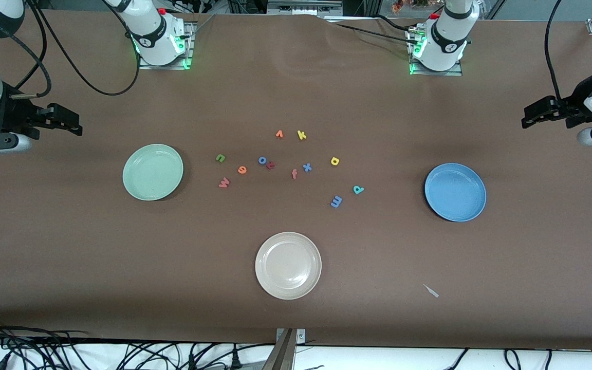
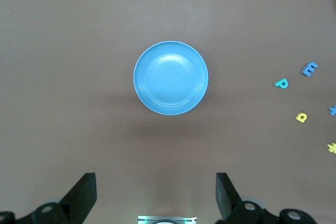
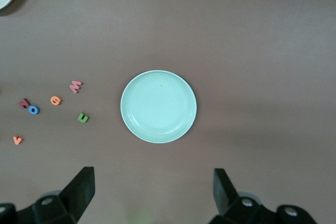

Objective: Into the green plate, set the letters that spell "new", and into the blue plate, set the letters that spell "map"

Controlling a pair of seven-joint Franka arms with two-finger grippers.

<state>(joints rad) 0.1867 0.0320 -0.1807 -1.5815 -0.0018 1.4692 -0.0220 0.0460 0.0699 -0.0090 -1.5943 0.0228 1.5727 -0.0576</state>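
Left gripper (image 2: pixel 155 195): we see it held high over the table's end on the left arm's side, fingers spread wide, nothing between them — this arm waits.
Right gripper (image 3: pixel 152 195): likewise up over the right arm's end of the table, fingers wide apart and empty.
Green plate (image 1: pixel 153 171): on the table toward the right arm's end, bare inside; it sits centred in the right wrist view.
Blue plate (image 1: pixel 455 191): toward the left arm's end, also bare; centred in the left wrist view.
Green n (image 1: pixel 220 158): on the table, near the green plate.
Orange e (image 1: pixel 242 169): just beside the n, a little nearer the front camera.
Red-pink w (image 1: pixel 223 182): nearer the front camera than the n and e.
Blue m (image 1: pixel 336 201): between the middle cluster and the blue plate, nearest the front camera of all the letters.
Teal p (image 1: pixel 358 189): just beside the m, toward the blue plate.
Yellow a (image 1: pixel 334 161): farther from the front camera than the p.
Cream plate (image 1: pixel 288 265): we find it nearest the front camera — apart from the letters.
Other letters: a blue o (image 1: pixel 262 160), blue x (image 1: pixel 307 167) and yellow k (image 1: pixel 301 135) lie in the middle cluster.
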